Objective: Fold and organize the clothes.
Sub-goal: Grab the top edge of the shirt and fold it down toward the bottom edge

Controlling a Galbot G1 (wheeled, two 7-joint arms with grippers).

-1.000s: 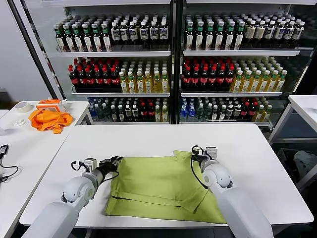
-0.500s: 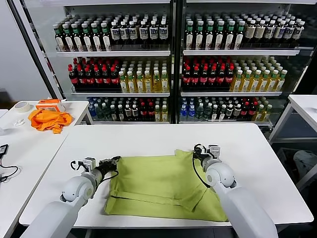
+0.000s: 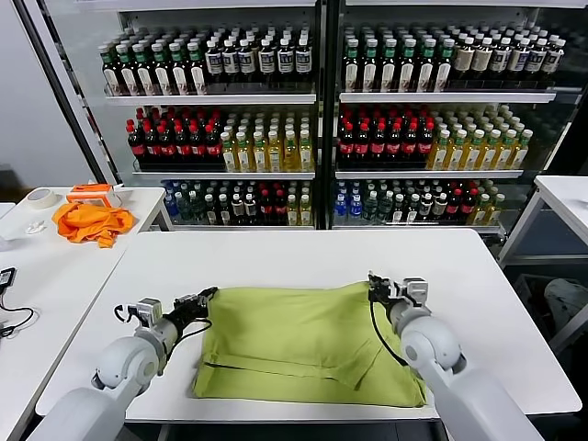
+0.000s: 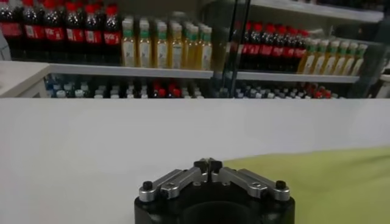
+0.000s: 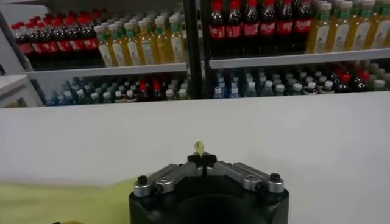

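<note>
The lime yellow-green T-shirt point(image 3: 303, 344) lies partly folded on the white table point(image 3: 276, 257), with a fold line running across its near half. My left gripper point(image 3: 208, 295) is shut at the shirt's far left corner, and the cloth point(image 4: 329, 182) reaches right up to its closed tips point(image 4: 208, 164). My right gripper point(image 3: 375, 287) is shut on the far right corner. A small green tuft point(image 5: 198, 147) pokes out above its closed tips point(image 5: 202, 159). The shirt's far edge runs straight between the two grippers. No print shows.
An orange garment point(image 3: 90, 222) and a tape roll point(image 3: 40, 197) sit on the side table at the left. A black cable point(image 3: 7, 276) lies on that table. Glass-door coolers full of bottles point(image 3: 317, 119) stand behind. Another white table point(image 3: 565, 197) is at the right.
Both grippers closed on the far corners and moved apart, left one leftwards, right one rightwards. The shirt's far edge is now pulled straight and its right corner lifted.
</note>
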